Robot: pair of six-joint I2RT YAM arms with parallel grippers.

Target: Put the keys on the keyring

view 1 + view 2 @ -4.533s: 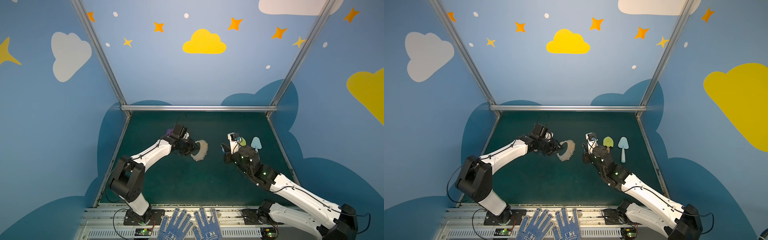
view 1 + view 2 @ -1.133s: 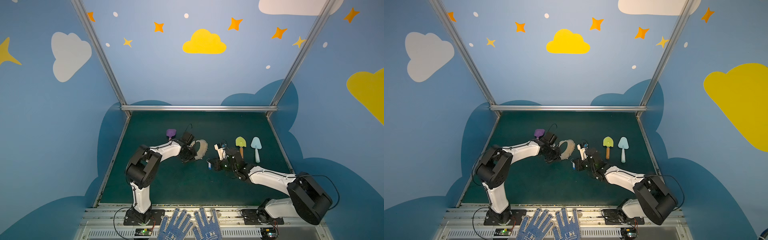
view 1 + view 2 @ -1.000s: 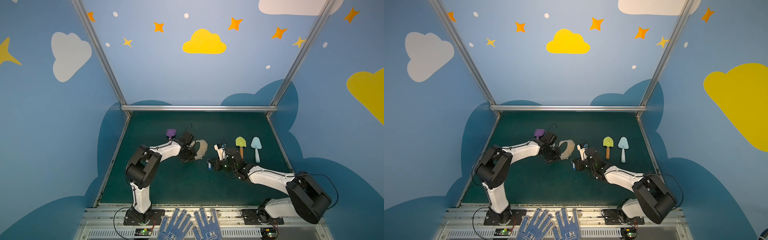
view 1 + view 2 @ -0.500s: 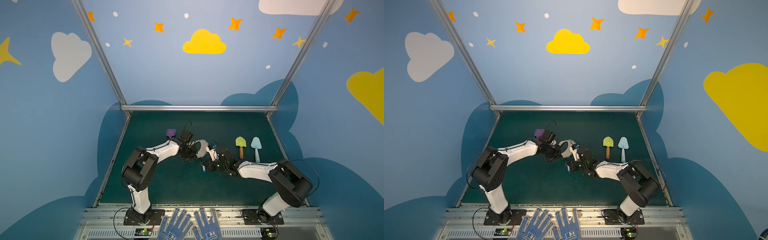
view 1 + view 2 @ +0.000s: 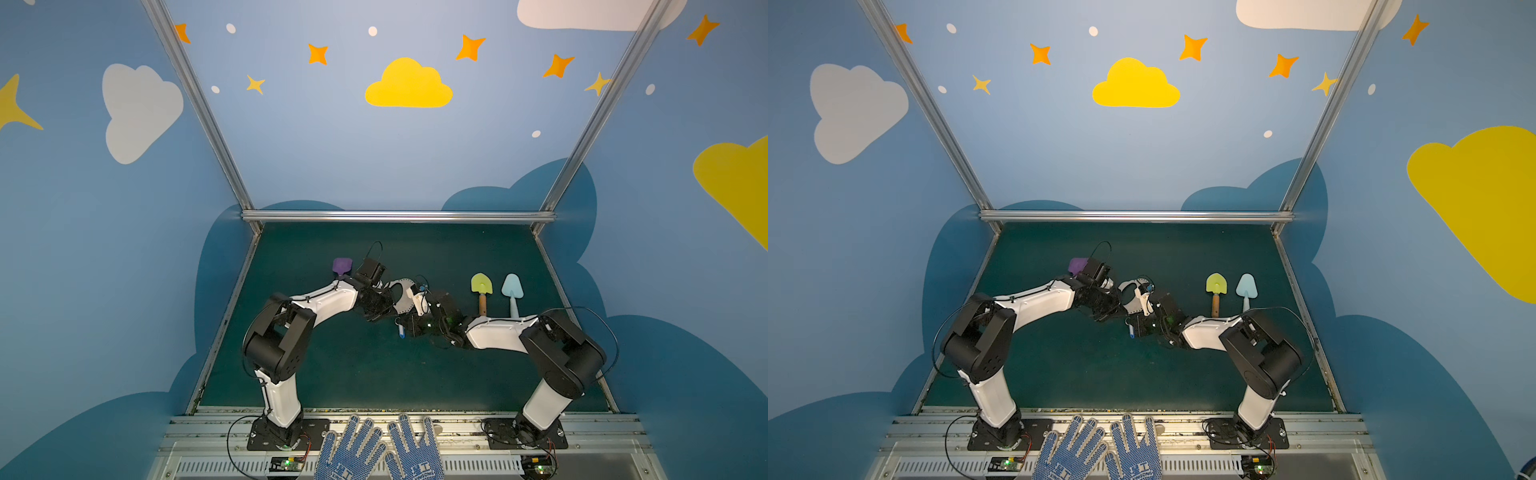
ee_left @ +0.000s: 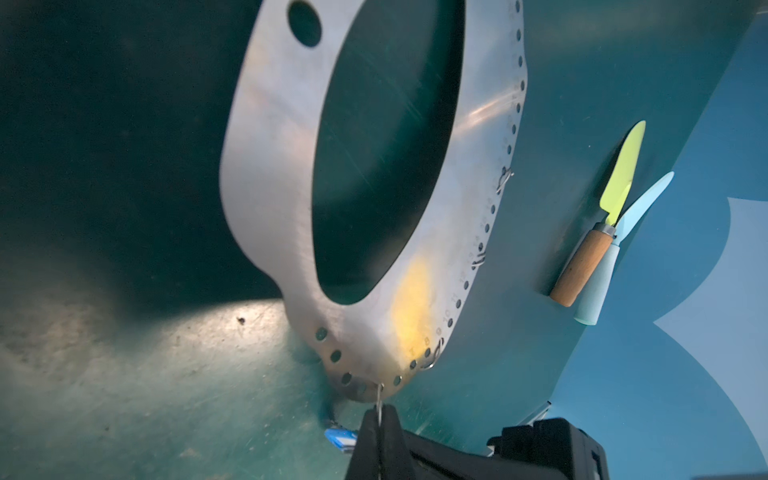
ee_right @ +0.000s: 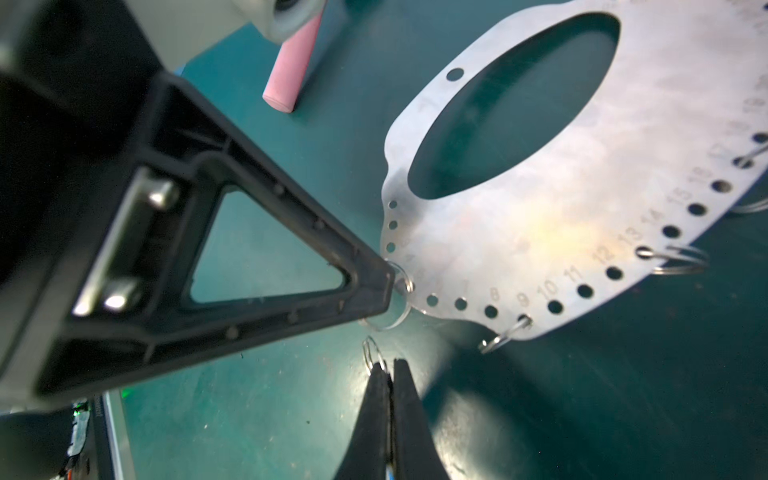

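The keyring (image 5: 400, 296) is a flat grey metal oval with a row of small holes and several wire rings, held tilted mid-table in both top views (image 5: 1133, 300). My left gripper (image 6: 380, 409) is shut on a small wire ring at the keyring's (image 6: 274, 174) narrow end. My right gripper (image 7: 390, 365) is shut on the wire ring of the keys, just below the keyring's (image 7: 561, 216) edge and close to the left fingertips (image 7: 374, 286). The keys' blue tag (image 5: 401, 331) hangs under the right gripper. It also shows in the left wrist view (image 6: 340, 438).
A green shovel (image 5: 481, 286) with a wooden handle and a light blue shovel (image 5: 512, 289) lie to the right of the grippers. A purple shovel (image 5: 342, 266) with a pink handle (image 7: 291, 70) lies behind the left arm. Blue dotted gloves (image 5: 374, 453) lie at the front rail.
My right gripper has carried the keys to the left, up to the keyring's lower end. The left gripper has kept its hold and shifted only slightly.
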